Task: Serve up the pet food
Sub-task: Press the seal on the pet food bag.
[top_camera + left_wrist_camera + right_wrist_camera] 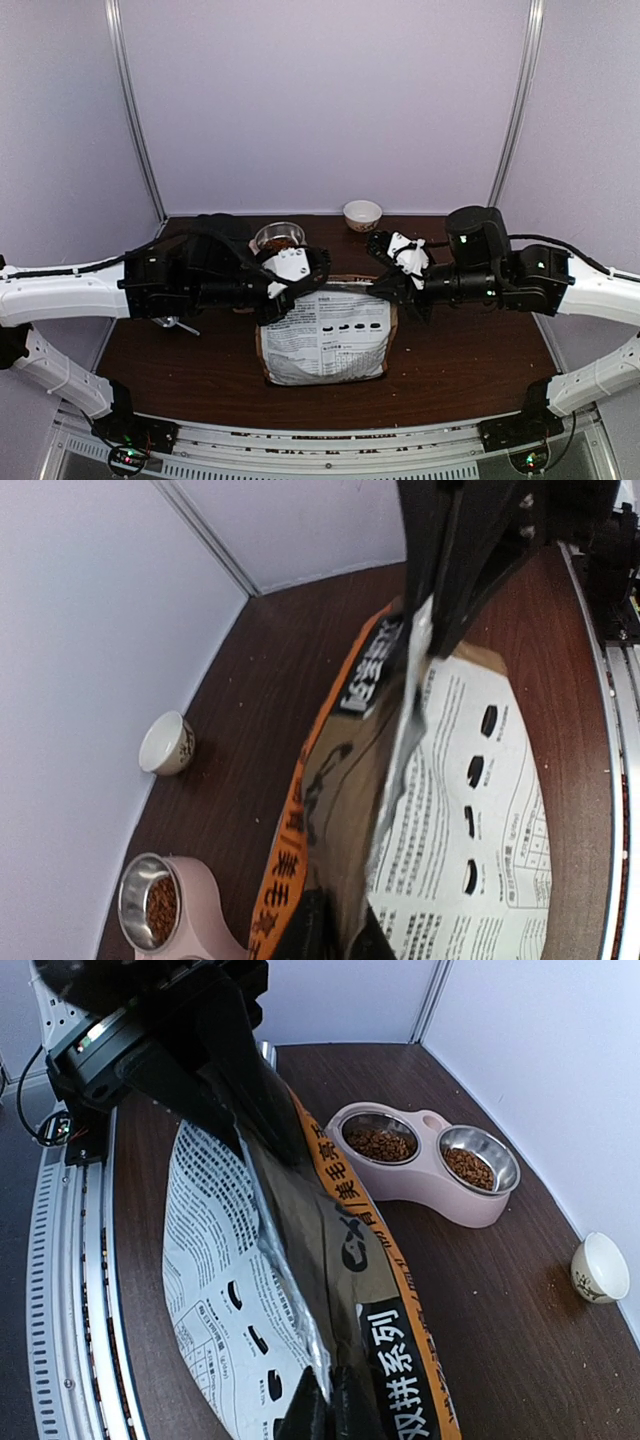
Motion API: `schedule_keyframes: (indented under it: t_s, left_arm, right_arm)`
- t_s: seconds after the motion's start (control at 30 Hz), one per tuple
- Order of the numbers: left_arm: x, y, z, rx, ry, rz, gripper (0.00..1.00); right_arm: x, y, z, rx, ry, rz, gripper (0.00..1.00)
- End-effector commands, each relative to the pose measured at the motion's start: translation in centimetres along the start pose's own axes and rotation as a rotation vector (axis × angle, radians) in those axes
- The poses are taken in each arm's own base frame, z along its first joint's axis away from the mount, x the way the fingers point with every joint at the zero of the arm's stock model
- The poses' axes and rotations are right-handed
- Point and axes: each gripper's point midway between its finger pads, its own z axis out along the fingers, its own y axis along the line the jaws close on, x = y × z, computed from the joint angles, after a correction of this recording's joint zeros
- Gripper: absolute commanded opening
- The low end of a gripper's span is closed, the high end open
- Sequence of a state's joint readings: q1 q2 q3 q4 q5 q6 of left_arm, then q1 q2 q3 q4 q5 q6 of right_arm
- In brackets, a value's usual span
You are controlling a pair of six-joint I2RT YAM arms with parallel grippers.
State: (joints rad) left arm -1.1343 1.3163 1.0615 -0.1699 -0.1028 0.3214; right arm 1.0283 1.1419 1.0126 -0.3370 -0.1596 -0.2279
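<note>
The printed white-and-brown bag [325, 335] stands upright in the middle of the table, its top edge pinched together. My left gripper [290, 282] is shut on the left end of that edge, seen close in the left wrist view [340, 908]. My right gripper [397, 280] is shut on the right end [324, 1376]. Silver lining shows along the fold [285, 1260]. Pet food, small brown kibble [380, 1144], lies in both steel bowls of the pink feeder [415, 1185] behind the bag. No kibble shows inside the bag.
A small white cup [362, 214] stands at the back wall. A metal scoop [176, 323] lies on the table under my left arm. The feeder's bowl [279, 238] sits close behind my left wrist. Walls close in the back and both sides.
</note>
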Motion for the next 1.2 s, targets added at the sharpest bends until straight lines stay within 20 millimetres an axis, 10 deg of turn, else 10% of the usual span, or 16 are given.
schedule_keyframes:
  t_s: [0.0, 0.23, 0.5, 0.67, 0.9, 1.17]
  left_arm:
    - [5.0, 2.2, -1.9, -0.046, 0.234, -0.044, 0.12]
    - [-0.6, 0.1, -3.5, 0.167, 0.081, -0.137, 0.57]
    - [-8.4, 0.3, -8.5, 0.309, -0.162, -0.281, 0.77]
    - [-8.9, 5.3, -8.9, 0.172, -0.195, -0.432, 0.80]
    - [3.1, 14.8, -8.8, -0.226, -0.041, -0.746, 0.80]
    - [23.0, 20.0, -16.5, -0.743, 0.135, -1.056, 0.86]
  right_arm:
    - [2.7, -0.7, -2.1, 0.023, 0.137, 0.043, 0.03]
    - [-0.8, 1.2, -4.2, -0.110, 0.073, 0.073, 0.56]
    - [-5.3, -1.1, -8.3, -0.001, -0.083, 0.138, 0.80]
    - [-6.4, -4.9, -9.6, 0.165, -0.134, 0.299, 0.86]
    - [1.6, -12.7, -9.6, 0.480, -0.035, 0.567, 0.88]
    - [14.4, -19.4, -11.7, 0.748, 0.004, 0.790, 0.88]
